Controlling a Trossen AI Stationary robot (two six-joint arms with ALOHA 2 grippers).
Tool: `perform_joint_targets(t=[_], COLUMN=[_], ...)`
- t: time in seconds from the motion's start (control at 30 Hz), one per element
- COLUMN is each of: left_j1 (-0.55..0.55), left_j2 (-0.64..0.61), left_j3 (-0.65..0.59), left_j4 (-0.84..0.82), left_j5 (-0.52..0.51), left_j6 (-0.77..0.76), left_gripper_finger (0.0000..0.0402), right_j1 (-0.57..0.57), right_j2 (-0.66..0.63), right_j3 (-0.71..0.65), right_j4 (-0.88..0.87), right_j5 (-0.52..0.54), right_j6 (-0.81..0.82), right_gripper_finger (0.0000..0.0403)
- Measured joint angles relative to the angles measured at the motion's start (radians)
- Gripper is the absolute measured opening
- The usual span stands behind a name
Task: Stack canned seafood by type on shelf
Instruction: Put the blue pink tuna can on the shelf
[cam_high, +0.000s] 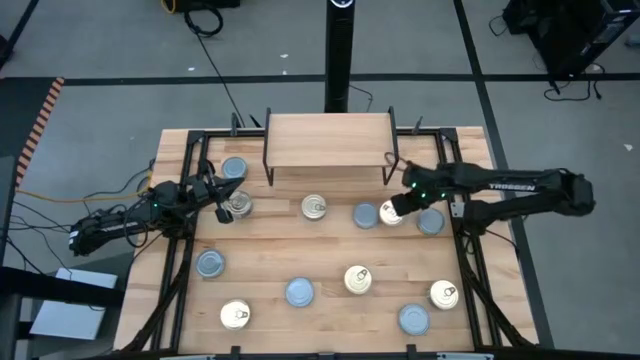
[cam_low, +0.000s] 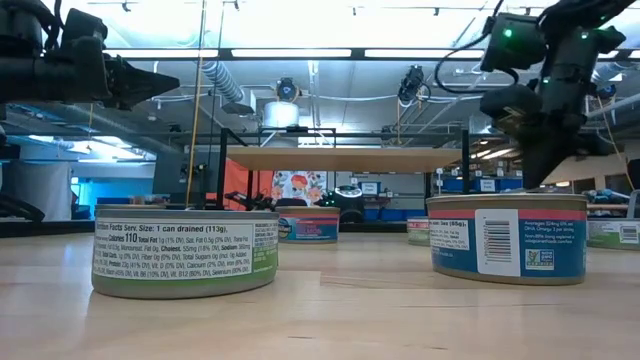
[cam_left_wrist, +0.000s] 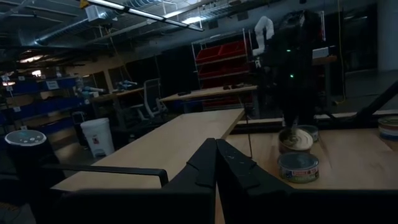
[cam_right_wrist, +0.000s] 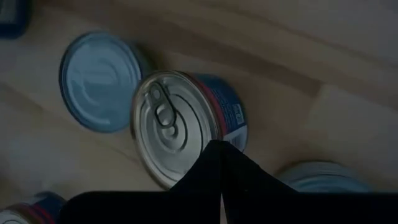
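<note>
The shelf (cam_high: 327, 140), a small raised light-wood plank, stands at the table's far middle. Several flat round tins rest on their bases on the slatted tabletop, some with gold pull-tab tops (cam_high: 314, 207), some with blue-grey tops (cam_high: 299, 292). My right gripper (cam_high: 394, 206) is shut and points steeply down over a gold-top tin (cam_right_wrist: 174, 127). That tin lies between two blue-grey ones (cam_high: 366, 214) (cam_high: 431, 221), right of the shelf's front. My left gripper (cam_high: 222, 208) is shut and held about level above the table's left side, beside another gold-top tin (cam_high: 238, 206). My right gripper's shut fingertips (cam_right_wrist: 219, 163) come from above and stand over the rim (cam_right_wrist: 205, 155) of the gold-top tin, on the side away from its pull tab. The tin sits tipped on the table. I cannot tell whether the fingers touch it.
Black metal rails (cam_high: 190, 170) run along the table's left and right sides. A black post (cam_high: 340, 60) rises behind the shelf. More tins lie near the front edge (cam_high: 235, 315) (cam_high: 414, 319). Bare wood shows between the shelf's front and the middle row of tins.
</note>
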Motion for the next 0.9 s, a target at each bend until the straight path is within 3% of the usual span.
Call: perform_joint_targets(t=[0.23, 0.43, 0.73, 0.9], left_j1=[0.000, 0.000, 0.000, 0.000], left_j2=[0.000, 0.000, 0.000, 0.000], left_j3=[0.000, 0.000, 0.000, 0.000], left_j4=[0.000, 0.000, 0.000, -0.004], left_j5=[-0.001, -0.001, -0.005, -0.005], left_j6=[-0.002, -0.002, -0.002, -0.002], left_gripper_finger=[0.0008, 0.0008, 0.0008, 0.0008], right_j1=[0.171, 0.259, 0.266, 0.223], right_j2=[0.115, 0.193, 0.213, 0.252], right_j3=[0.000, 0.006, 0.097, 0.105], right_j4=[0.063, 0.121, 0.117, 0.102], right_j5=[0.058, 0.079, 0.162, 0.160], right_j6=[0.113, 0.110, 0.019, -0.019], right_gripper_finger=[0.0005, 0.0024, 0.0124, 0.0143])
